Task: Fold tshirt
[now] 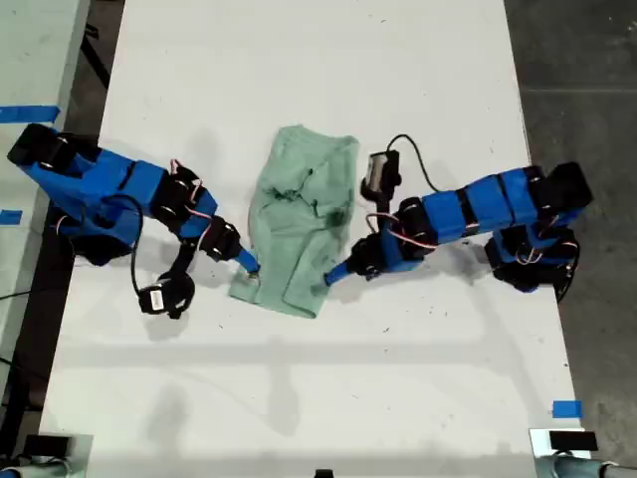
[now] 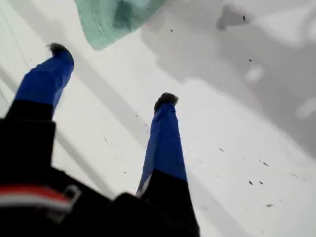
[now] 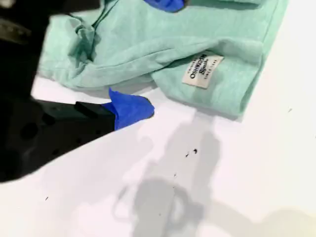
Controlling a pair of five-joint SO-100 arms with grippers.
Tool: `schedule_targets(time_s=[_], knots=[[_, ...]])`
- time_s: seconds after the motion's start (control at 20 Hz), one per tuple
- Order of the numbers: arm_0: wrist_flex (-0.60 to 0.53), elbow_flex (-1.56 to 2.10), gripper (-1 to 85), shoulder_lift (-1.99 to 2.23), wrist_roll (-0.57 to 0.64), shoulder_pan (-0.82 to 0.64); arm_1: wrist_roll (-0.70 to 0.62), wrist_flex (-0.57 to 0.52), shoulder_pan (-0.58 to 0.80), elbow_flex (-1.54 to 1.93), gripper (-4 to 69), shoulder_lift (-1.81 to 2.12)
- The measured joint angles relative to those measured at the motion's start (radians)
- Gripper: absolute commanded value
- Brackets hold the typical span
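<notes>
The pale mint-green tshirt (image 1: 299, 214) lies crumpled and partly folded into a narrow strip mid-table. Its white neck label (image 3: 202, 70) faces up at the near end. My second gripper (image 1: 249, 267) comes in from the exterior view's left at the label corner. It is open (image 3: 153, 54), with one fingertip (image 3: 131, 108) on the table beside the hem and the other over the cloth. My first gripper (image 1: 333, 277) comes in from the exterior view's right, just off the shirt's near edge. It stands open (image 2: 113, 74) over bare table with nothing between its fingers, a corner of the tshirt (image 2: 116, 17) beyond them.
The white table (image 1: 318, 378) carries small dark specks. Blue tape marks (image 1: 566, 408) sit at the exterior view's lower right and another strip (image 1: 28, 113) at its left edge. Dark floor (image 1: 587, 80) borders the table on the exterior view's right.
</notes>
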Motion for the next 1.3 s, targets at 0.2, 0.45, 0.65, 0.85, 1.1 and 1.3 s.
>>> schedule_targets(time_s=[0.2,0.45,0.65,0.85,1.1,1.3], knots=[[-0.083,-0.041,26.6,-0.210,-0.012,0.009,-0.046,0.060,-0.005,-0.431,31.7,-0.397],[-0.227,0.018,25.7,-0.324,-0.067,0.009,-0.071,0.046,-0.005,-0.609,31.8,-0.615],[-0.422,0.109,14.5,-0.399,-0.077,0.020,-0.077,-0.021,-0.003,-0.663,24.2,-0.719],[-0.549,0.101,0.1,-0.466,-0.104,0.017,-0.074,-0.084,-0.003,-0.699,-2.1,-0.790],[-0.445,-0.051,0.0,-0.511,-0.109,0.025,-0.071,-0.081,-0.017,-0.699,-2.1,-0.773],[-0.184,-0.417,0.0,-0.627,0.008,0.060,-0.101,-0.006,-0.060,-0.675,-2.1,-0.698]])
